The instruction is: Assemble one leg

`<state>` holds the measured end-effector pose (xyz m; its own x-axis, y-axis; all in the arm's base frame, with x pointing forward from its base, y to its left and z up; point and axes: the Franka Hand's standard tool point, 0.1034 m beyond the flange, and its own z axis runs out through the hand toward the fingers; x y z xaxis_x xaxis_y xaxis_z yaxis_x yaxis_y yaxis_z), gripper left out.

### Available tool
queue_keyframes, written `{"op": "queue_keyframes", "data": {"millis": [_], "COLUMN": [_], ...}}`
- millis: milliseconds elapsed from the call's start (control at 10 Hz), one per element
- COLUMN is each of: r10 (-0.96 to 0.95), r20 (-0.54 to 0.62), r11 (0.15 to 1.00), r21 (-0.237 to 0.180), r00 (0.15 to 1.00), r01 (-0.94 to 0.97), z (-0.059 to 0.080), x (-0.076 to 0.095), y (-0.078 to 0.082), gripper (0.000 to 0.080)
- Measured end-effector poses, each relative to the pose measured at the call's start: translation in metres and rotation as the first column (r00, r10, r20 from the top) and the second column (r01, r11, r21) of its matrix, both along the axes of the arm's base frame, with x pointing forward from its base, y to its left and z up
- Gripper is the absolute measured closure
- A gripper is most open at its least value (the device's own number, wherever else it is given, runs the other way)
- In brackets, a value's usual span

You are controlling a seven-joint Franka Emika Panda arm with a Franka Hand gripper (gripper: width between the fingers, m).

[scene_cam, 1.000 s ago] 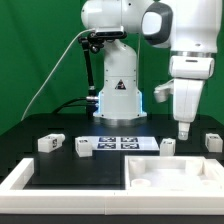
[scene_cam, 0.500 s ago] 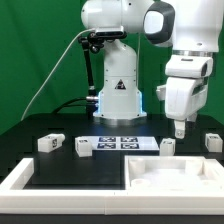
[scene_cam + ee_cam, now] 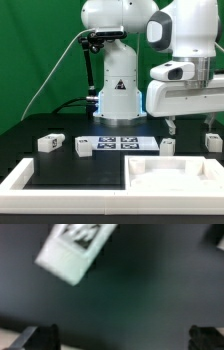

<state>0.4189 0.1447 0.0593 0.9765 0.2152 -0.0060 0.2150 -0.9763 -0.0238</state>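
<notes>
Wrist view: blurred leg point(image 3: 72, 251), long axis seemingly oblique to the spread, empty fingers point(image 3: 40, 336).

Quick colour rundown: the counter point(image 3: 100, 170) is flat black and the backdrop point(image 3: 30, 60) behind it is bright green. The arm point(image 3: 120, 20) is glossy white with grey-black joints, and its base point(image 3: 118, 95) has a black triangle mark and a blue glow at the sides. The hand point(image 3: 190, 121) is white with dark fingertips point(image 3: 172, 125). All four legs point(image 3: 50, 143) point(image 3: 83, 148) point(image 3: 168, 146) point(image 3: 212, 141) are white, each with a black-and-white square tag. The marker board point(image 3: 120, 142) is white with black tag patterns, and the tray-like panel point(image 3: 175, 178) is plain white. The wrist view is blurry: a white block point(image 3: 70, 258) with a black-and-white tag, on dark counter with a greenish cast
</notes>
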Motion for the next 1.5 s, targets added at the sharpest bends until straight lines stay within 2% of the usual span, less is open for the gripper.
{"op": "queue_keyframes", "data": {"millis": [200, 400, 500, 700, 800, 900, 1000, 1100, 1200, 1300, 1500], "r10": [-0.209, -0.429, -0.485, -0.477, -0.494, -0.447, -0.399, -0.361, -0.347, -0.306, -0.306], "r20": [-0.007, 0.002, -0.01, -0.021, -0.006, -0.021, -0.085, -0.174, -0.205, -0.301, -0.436], "r11": [0.978, 0.902, 0.873, 0.877, 0.867, 0.892, 0.914, 0.928, 0.932, 0.944, 0.942], "r21": [0.021, 0.05, 0.054, 0.048, 0.074, 0.068, 0.039, 0.022, 0.036, 0.023, -0.007], "r00": [0.978, 0.903, 0.874, 0.879, 0.869, 0.894, 0.913, 0.916, 0.915, 0.903, 0.847], "r01": [0.209, 0.428, 0.485, 0.477, 0.493, 0.448, 0.403, 0.371, 0.361, 0.328, 0.336], "z": [0.004, 0.017, 0.016, 0.015, 0.012, 0.007, -0.011, -0.015, -0.017, -0.022, -0.022], "x": [-0.007, -0.008, -0.009, -0.009, -0.017, -0.028, -0.046, -0.048, -0.045, -0.053, -0.051], "y": [0.027, 0.05, 0.051, 0.051, 0.064, 0.065, 0.051, 0.044, 0.041, 0.033, 0.034], "gripper": [0.015, 0.015, 0.015, 0.015, 0.015, 0.015, 0.015, 0.015, 0.015, 0.015, 0.015]}}
